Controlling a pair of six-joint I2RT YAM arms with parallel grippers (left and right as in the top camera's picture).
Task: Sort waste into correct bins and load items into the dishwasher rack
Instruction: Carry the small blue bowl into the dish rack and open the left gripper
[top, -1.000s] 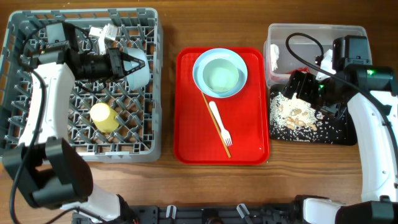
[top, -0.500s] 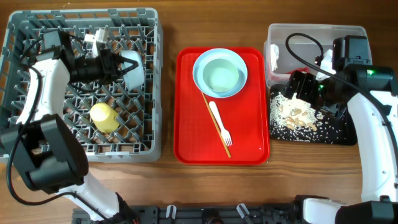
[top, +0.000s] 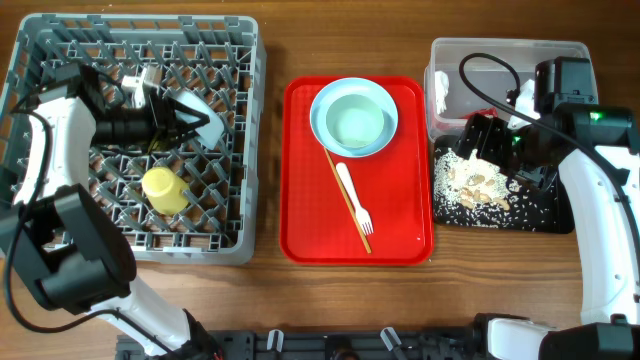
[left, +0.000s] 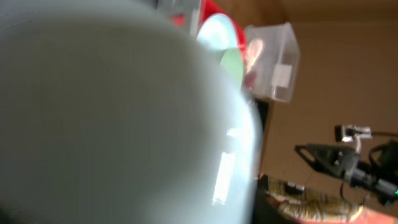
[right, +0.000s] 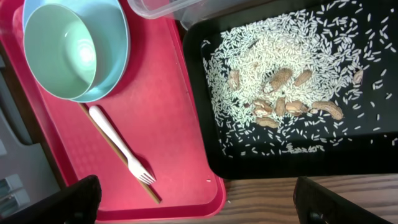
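Note:
My left gripper (top: 172, 120) is opening and letting go of a pale bowl (top: 200, 115) tilted on edge inside the grey dishwasher rack (top: 245, 120). That bowl fills the left wrist view (left: 112, 124) and hides the fingers. A yellow cup (top: 160, 188) stands in the rack. The blue plate (top: 320, 108) with the second bowl (top: 358, 125), the white fork (top: 353, 195) and the chopstick (top: 332, 165) lie on the red tray. My right gripper (top: 490, 140) is open and empty over the black tray (top: 545, 215), which holds rice (right: 292, 62) and beige scraps (right: 280, 78). White paper (top: 438, 92) lies in the clear tub (top: 500, 60).
The red serving tray (top: 400, 230) sits between the rack and the bins. The right wrist view shows the plate (right: 118, 56), bowl (right: 59, 50), fork (right: 118, 146) and black tray rim (right: 199, 106). The right arm's cable loops over the tub.
My left gripper has drawn back to the left with the bowl, deeper into the rack, and the rack has shifted slightly. The right arm has not moved.

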